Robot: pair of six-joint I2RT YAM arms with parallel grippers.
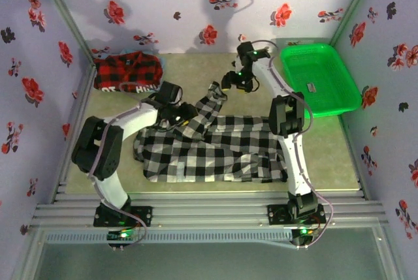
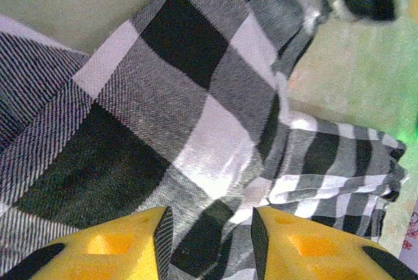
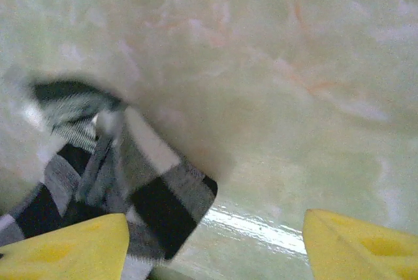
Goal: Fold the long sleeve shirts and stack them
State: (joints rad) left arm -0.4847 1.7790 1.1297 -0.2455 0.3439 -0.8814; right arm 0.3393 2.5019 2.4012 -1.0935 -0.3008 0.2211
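Observation:
The black-and-white checked shirt (image 1: 215, 146) lies spread across the middle of the table, one sleeve reaching back toward its cuff (image 1: 215, 92). My left gripper (image 1: 176, 117) hovers over the shirt's upper left part. In the left wrist view it (image 2: 212, 241) stands partly open, with checked cloth (image 2: 189, 110) lying under and between the yellow fingers. My right gripper (image 1: 230, 83) is just beside the cuff. It (image 3: 215, 247) is wide open, and the cuff (image 3: 140, 182) sits by its left finger. The red-and-black plaid shirt (image 1: 127, 71) lies folded at the back left.
A green plastic basket (image 1: 320, 77) stands at the back right. Flowered walls close in the table on three sides. Bare tabletop (image 1: 196, 64) shows behind the checked shirt, between the plaid shirt and the basket.

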